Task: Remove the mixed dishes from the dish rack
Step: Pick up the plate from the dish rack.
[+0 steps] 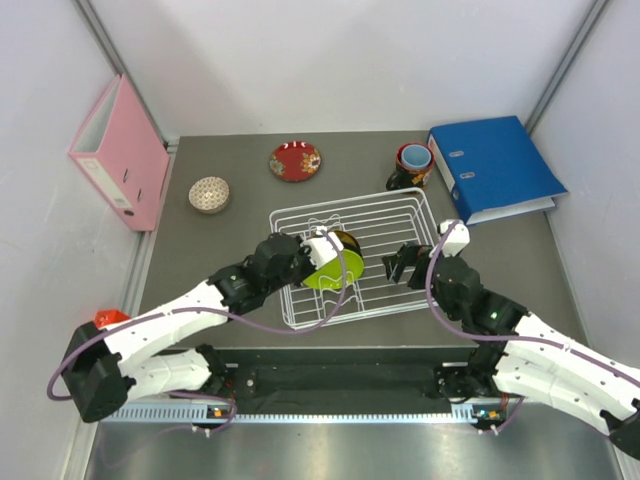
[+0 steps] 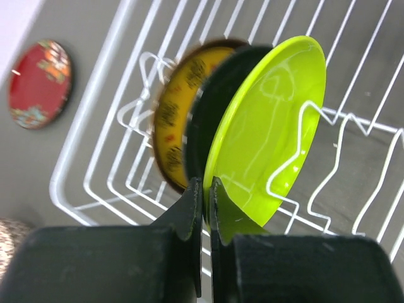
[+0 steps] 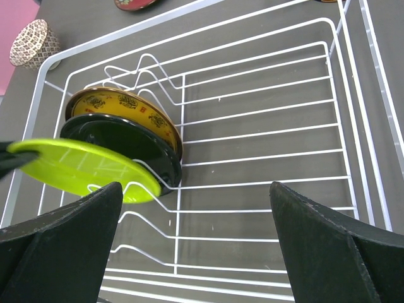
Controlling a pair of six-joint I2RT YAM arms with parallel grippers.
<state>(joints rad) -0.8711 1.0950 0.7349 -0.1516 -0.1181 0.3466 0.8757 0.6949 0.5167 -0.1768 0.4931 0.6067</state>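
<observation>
Running the rig remotely, quick notes L to R. Far left, a pink binder [image 1: 115,150] stood against the wall at the edge of the counter [image 1: 190,240]. Just beside it on the counter was the small beige net-patterned bowl [image 1: 209,194], then the red gold-patterned bowl [image 1: 295,160] further back, both outside the rack.

The dish rack [image 1: 400,215] sat mid-counter, close to the arms. My left gripper [image 2: 205,196] was at the rack's left end, shut tight on the near rim of the lime-green bowl [image 2: 265,126]. The bowl stood on edge in the wavy dividers, tilted a bit. Right behind it in the same dividers was the yellow-and-black ornate plate [image 2: 173,120], also upright. There was a glossy black disc btwn the two, and tbh I couldn't tell if it was a separate dish or part of one of them. The rest of the rack was bare wire.

The right gripper [image 1: 398,265] hung over the rack's right side w/ its jaws wide apart, nothing in them, well clear of the dishes.

Behind the rack's far right corner the dark mug with red rim and blue interior [image 1: 412,165] sat on the counter, just beside a blue binder [image 1: 495,165] lying flat at the far right.
</observation>
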